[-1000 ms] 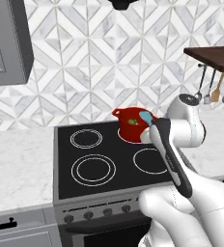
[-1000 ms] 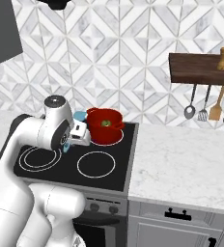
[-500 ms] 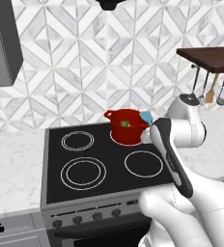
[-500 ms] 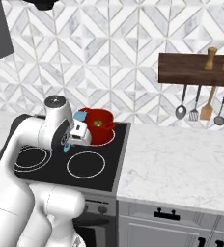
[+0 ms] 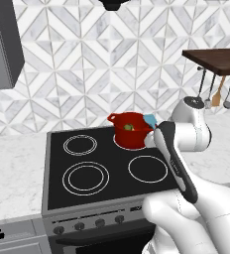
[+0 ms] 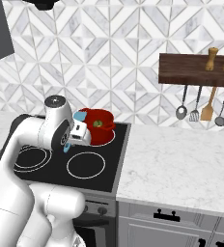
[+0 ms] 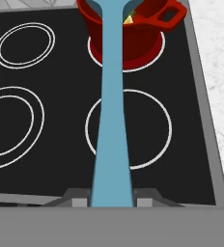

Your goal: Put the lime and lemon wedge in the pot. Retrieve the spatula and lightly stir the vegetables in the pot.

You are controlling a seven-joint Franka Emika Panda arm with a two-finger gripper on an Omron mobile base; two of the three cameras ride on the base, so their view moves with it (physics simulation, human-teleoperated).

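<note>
Black stovetop, with the pot on its rear right burner. Already inside: lime and what looks like the lemon wedge, though mostly hidden. Spatula fetched, clamped between the gripper fingers, blade over the pot's rim. Left to do: lower in and stir lightly.
</note>
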